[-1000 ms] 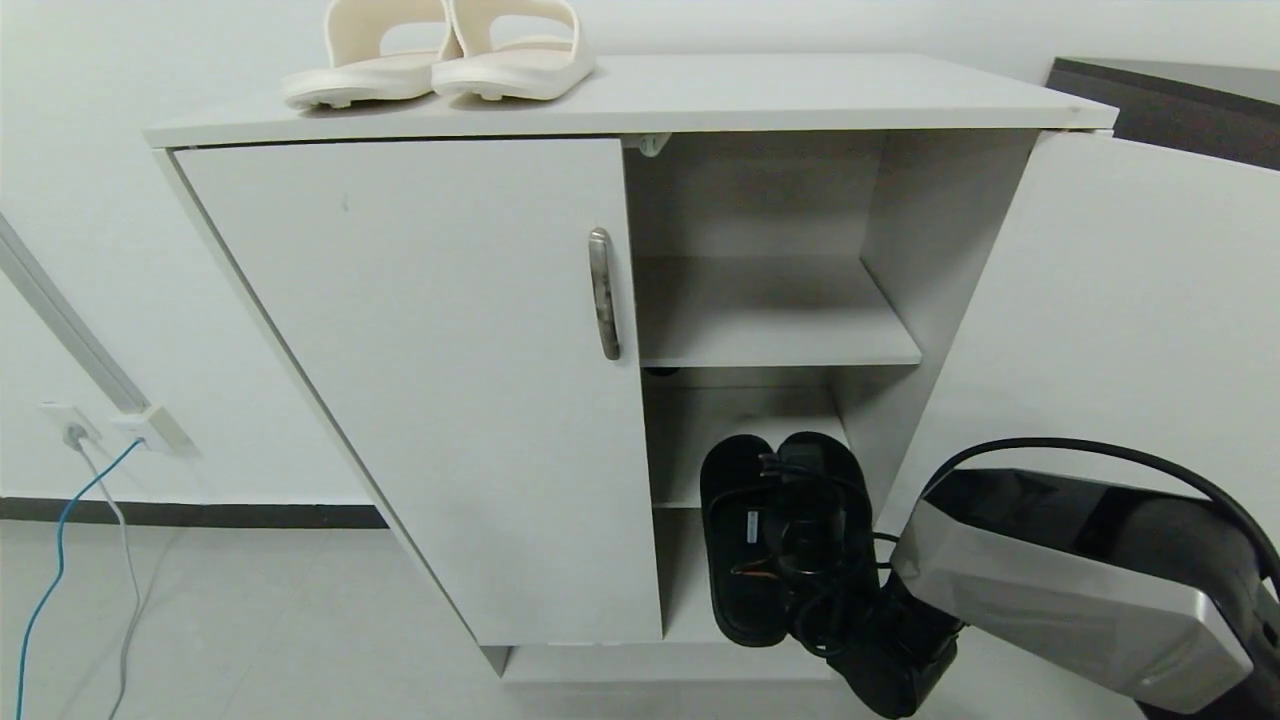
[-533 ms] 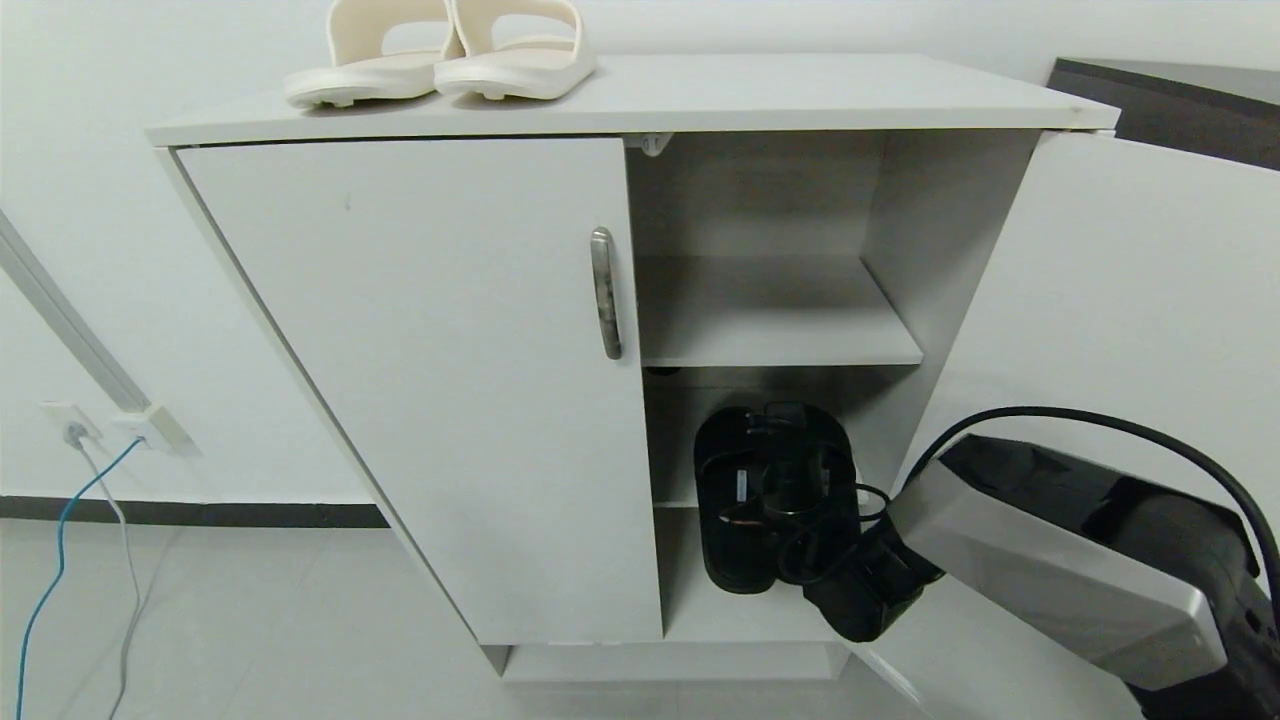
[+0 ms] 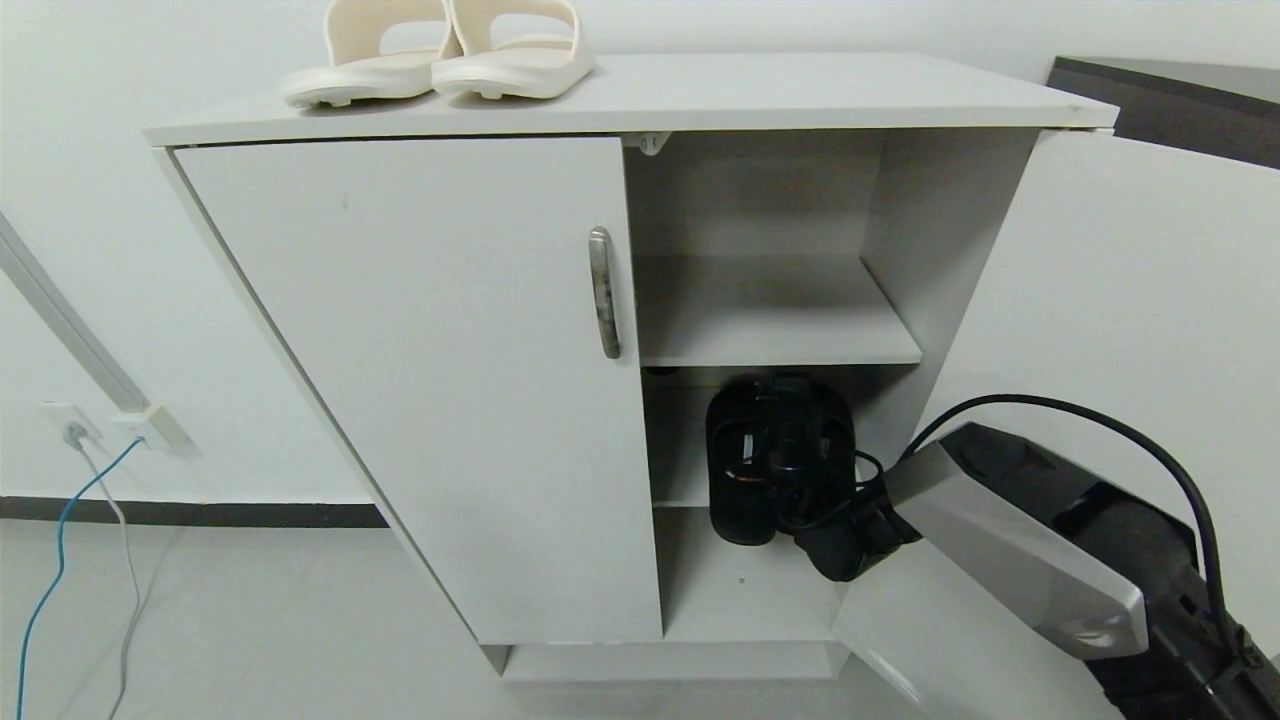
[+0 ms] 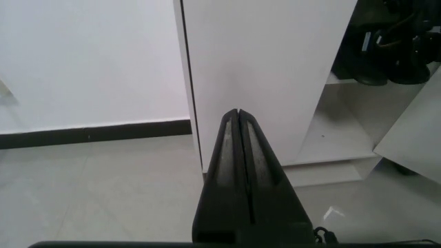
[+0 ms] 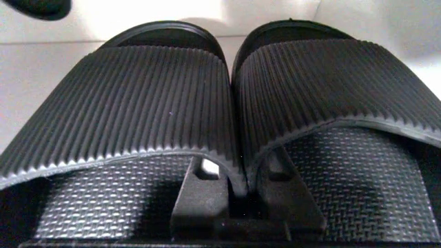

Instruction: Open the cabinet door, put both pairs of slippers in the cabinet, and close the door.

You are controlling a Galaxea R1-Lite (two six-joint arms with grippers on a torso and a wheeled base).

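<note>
A: Two black ribbed rubber slippers [image 3: 775, 455] hung pinched in R gripper [image 5: 240, 189], heels at white cabinet's [image 3: 400, 350] lower-shelf front edge.
B: Needed pushing deeper, level, b4 release. L gripper [image 4: 238, 138] was closed, empty.

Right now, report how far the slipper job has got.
Done: the right cabinet door stands open. In hand: the right gripper is shut on the black slippers, holding them inside the middle compartment, under the upper shelf; they are not yet released. Left: the white slippers sit on the cabinet top, and the door needs closing.
</note>
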